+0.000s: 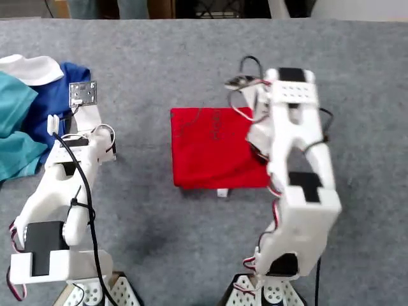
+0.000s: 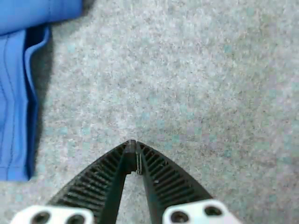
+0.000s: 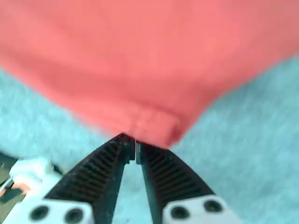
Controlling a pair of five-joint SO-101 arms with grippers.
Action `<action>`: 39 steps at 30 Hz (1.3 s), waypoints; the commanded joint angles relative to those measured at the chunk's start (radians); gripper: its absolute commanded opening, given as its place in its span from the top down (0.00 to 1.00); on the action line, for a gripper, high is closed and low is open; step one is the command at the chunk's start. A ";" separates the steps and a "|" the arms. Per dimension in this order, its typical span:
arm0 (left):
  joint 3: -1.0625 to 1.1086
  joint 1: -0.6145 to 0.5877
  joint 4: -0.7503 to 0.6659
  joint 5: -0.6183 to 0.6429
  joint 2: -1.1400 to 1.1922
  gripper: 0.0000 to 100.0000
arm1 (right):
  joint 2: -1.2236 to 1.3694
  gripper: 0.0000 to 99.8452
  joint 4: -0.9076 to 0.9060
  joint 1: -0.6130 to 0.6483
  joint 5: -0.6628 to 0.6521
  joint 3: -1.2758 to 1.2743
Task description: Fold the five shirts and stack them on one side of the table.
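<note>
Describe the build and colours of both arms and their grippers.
Both the left arm and the right arm are blocky white shells with black motor blocks set in. A black cable runs along the left one; red, black and white wires trail beside the right. The left gripper and right gripper each have black, ribbed, tapering fingers on white bases with screw holes.

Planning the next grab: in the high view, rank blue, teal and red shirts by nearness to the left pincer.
1. Blue shirt, right beside the left pincer.
2. Teal shirt, farther left, past the blue.
3. Red shirt, well to the right.
</note>
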State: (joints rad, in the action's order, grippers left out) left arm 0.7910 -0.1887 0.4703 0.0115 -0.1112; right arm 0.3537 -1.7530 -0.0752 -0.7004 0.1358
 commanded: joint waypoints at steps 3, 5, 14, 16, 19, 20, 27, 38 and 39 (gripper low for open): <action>-0.001 -0.012 -0.018 0.009 -0.044 0.97 | -0.214 0.99 0.066 -0.167 -0.089 -0.189; -0.002 -0.012 -0.018 0.009 -0.044 0.97 | -0.252 0.99 0.083 -0.201 -0.101 -0.231; -0.150 0.193 -0.020 0.063 -0.041 0.97 | -0.374 0.99 0.106 -0.048 0.005 -0.134; -0.208 0.271 -0.020 0.129 -0.028 0.97 | -0.343 0.99 0.172 -0.011 0.054 -0.137; -0.326 0.360 -0.021 0.209 0.038 0.97 | -0.280 0.99 0.198 -0.002 0.101 -0.137; -0.369 0.378 -0.021 0.227 0.077 0.97 | -0.265 0.99 0.192 -0.005 0.098 -0.142; -0.705 0.395 0.012 0.273 0.519 0.97 | -0.174 0.99 0.270 -0.087 0.097 -0.283; -1.073 0.386 0.315 0.264 0.756 0.97 | -0.193 0.99 0.334 -0.167 0.043 -0.308; -1.073 0.386 0.315 0.264 0.755 0.97 | -0.217 0.99 0.318 -0.181 0.044 -0.282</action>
State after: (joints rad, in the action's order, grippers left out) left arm -0.2232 0.2010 0.7772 0.2708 0.6483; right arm 0.2156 -1.4047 -0.2148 -0.6467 -0.2232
